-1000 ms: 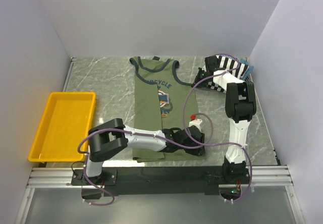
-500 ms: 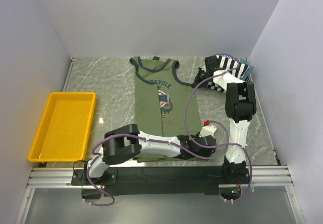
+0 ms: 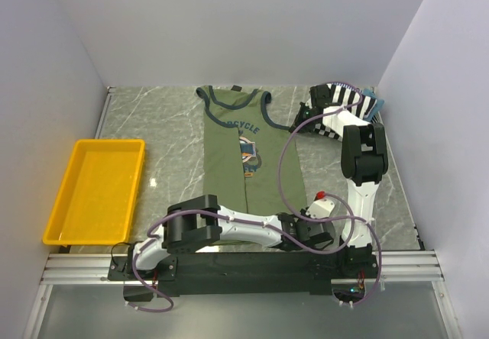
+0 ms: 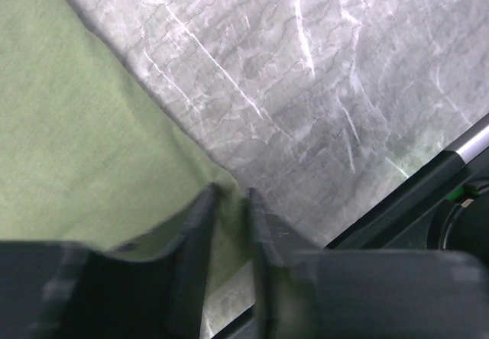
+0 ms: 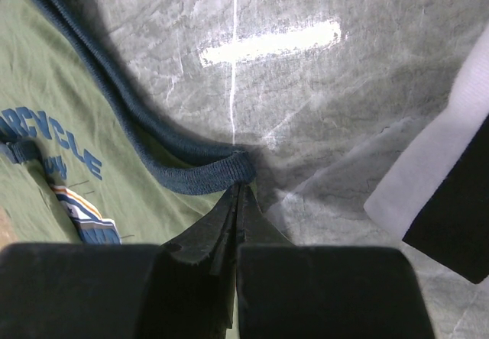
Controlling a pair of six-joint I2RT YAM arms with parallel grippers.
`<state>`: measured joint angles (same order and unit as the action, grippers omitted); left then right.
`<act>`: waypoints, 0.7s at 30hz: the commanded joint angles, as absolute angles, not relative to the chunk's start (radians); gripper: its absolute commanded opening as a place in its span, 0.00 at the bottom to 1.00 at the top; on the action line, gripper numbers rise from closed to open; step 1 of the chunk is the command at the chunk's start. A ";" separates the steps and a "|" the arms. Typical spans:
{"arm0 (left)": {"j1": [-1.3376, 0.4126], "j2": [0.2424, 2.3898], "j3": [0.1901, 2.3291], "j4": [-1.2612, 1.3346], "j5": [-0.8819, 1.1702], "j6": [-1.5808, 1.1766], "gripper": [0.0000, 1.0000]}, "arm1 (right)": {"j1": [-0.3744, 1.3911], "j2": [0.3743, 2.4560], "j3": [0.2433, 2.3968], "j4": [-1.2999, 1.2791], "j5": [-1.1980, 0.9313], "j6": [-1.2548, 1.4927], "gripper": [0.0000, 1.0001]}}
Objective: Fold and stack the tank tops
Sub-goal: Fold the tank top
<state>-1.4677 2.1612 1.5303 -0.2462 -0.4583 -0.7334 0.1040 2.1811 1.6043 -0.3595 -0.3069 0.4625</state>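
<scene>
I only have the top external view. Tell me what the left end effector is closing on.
Observer: The left end effector is closing on the olive tank top's near hem corner.
Operator: Now the right one.
Observer: The right end effector is shut on that top's navy trim at the armhole.
Operator: Report the striped one.
Observer: The striped tank top lies apart from that end effector, table showing between.

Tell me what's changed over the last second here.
The left arm swung to the right, lowering and turning the left hand at the bottom right corner of the green top, where it is closing on the cloth. The right hand, at the navy armhole trim, the striped top and the yellow tray stayed put.
</scene>
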 commanded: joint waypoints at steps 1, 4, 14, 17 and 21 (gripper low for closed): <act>-1.480 2.177 1.577 -0.268 -0.492 -0.722 0.24 | 0.097 2.143 1.628 -0.336 -0.316 0.457 0.00; -1.482 2.164 1.572 -0.267 -0.502 -0.730 0.13 | 0.098 2.141 1.628 -0.337 -0.314 0.457 0.00; -1.471 2.022 1.434 -0.120 -0.469 -0.752 0.06 | 0.100 2.140 1.643 -0.342 -0.311 0.457 0.00; -1.451 1.999 1.416 -0.100 -0.437 -0.778 0.04 | 0.100 2.141 1.644 -0.344 -0.311 0.454 0.00; -1.434 1.961 1.346 -0.029 -0.405 -0.814 0.02 | 0.104 2.135 1.652 -0.354 -0.284 0.451 0.00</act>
<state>-1.4502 2.0399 1.3899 -0.1257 -0.4435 -0.7712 0.1040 2.1811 1.6047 -0.3603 -0.3046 0.4622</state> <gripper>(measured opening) 0.039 0.007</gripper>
